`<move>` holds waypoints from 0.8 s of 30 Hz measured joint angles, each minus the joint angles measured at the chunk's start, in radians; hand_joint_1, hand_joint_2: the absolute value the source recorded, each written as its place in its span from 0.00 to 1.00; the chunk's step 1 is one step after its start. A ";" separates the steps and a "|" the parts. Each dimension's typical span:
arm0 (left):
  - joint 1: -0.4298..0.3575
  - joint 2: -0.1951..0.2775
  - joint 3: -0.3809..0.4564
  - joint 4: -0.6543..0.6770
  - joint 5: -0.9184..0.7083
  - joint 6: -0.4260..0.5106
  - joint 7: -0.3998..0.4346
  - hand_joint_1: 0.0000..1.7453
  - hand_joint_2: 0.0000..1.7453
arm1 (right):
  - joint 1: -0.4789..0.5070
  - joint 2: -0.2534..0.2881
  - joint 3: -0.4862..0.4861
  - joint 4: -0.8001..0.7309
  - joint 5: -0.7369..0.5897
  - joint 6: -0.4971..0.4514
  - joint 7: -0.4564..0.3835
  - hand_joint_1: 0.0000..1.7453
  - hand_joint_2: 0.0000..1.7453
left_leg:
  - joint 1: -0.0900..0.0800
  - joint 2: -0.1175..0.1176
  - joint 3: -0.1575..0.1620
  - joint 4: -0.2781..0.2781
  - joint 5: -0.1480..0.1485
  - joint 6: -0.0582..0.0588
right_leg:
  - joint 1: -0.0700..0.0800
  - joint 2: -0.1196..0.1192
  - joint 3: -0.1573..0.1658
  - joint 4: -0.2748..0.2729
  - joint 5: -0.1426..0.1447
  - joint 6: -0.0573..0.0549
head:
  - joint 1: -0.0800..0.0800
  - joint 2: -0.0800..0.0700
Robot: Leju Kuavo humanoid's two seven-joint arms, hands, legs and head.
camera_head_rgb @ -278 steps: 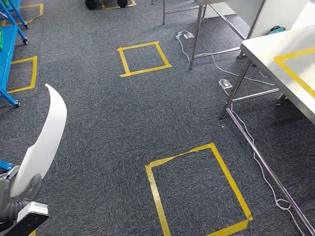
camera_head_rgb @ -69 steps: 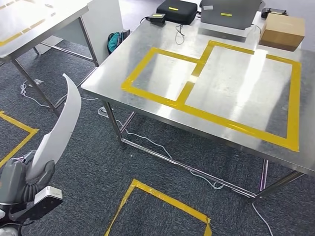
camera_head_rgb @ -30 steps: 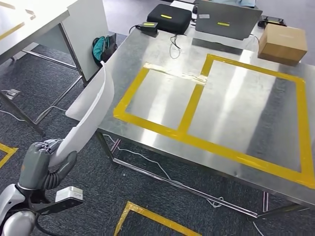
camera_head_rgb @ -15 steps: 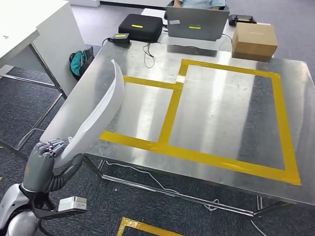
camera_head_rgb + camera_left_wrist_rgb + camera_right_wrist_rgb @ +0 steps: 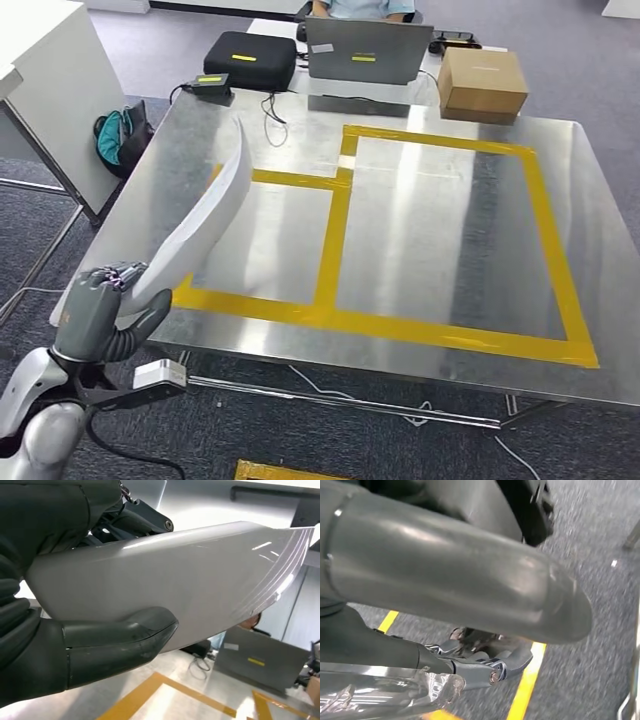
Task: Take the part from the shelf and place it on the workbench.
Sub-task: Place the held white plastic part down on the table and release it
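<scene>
Facing the steel workbench [image 5: 453, 330], we see its top marked by two yellow tape frames [image 5: 332, 245], a smaller one on our left and a larger on our right. At the far edge sit a laptop [image 5: 367, 50], a black case [image 5: 249, 57] and a cardboard box [image 5: 483, 83], with a person seated behind.

The long curved white part [image 5: 207, 215] is in our left hand [image 5: 94, 320], gripped by its lower end, thumb [image 5: 120, 640] under it and fingers over. Its free end rises over the left side of the bench and hangs above the smaller frame, apart from the steel.

Our chief worry is leverage: held at one end only, the long part may pivot or slide in the grip as we lower it. The tip could also strike the surface first and skid on the smooth metal. Released too near the front edge, it may tip off to the floor.

The right hand [image 5: 478, 655] hangs over the carpet, fingers curled in and holding nothing.
</scene>
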 joint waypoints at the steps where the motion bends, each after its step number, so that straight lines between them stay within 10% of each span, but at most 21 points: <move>1: -0.008 0.000 0.000 0.009 -0.005 -0.006 0.008 1.00 1.00 | -0.002 0.000 0.002 0.000 0.003 0.000 0.002 0.00 0.00 | -0.001 0.002 0.003 0.000 -0.003 0.004 | 0.000 -0.016 -0.038 0.069 -0.028 0.003 | 0.002 0.000; 4: -0.030 0.000 0.000 0.048 -0.022 -0.027 0.030 1.00 1.00 | -0.004 0.000 0.009 0.000 0.012 0.000 0.006 0.00 0.00 | -0.003 0.007 0.015 0.000 -0.016 0.008 | 0.000 -0.026 -0.128 0.190 -0.042 0.004 | 0.003 0.000; 9: -0.073 0.000 -0.011 0.102 -0.068 -0.059 0.073 1.00 1.00 | -0.006 -0.001 0.017 0.000 0.021 -0.001 0.008 0.00 0.00 | -0.010 0.008 0.050 0.003 -0.045 -0.005 | 0.004 -0.033 -0.025 -0.070 0.115 -0.009 | 0.002 0.000; 13: -0.102 -0.005 -0.026 0.144 -0.098 -0.098 0.146 1.00 1.00 | -0.011 -0.001 0.022 0.000 0.028 -0.006 0.017 0.00 0.00 | -0.014 0.011 0.054 -0.005 -0.046 0.005 | 0.003 -0.025 -0.018 -0.086 0.119 -0.003 | 0.000 0.000; 24: -0.172 -0.024 -0.047 0.249 -0.144 -0.148 0.253 1.00 1.00 | -0.016 -0.001 0.038 0.000 0.039 -0.010 0.035 0.00 0.00 | -0.014 0.015 0.064 -0.027 -0.042 -0.019 | 0.004 -0.021 -0.019 -0.087 0.114 -0.018 | 0.001 0.000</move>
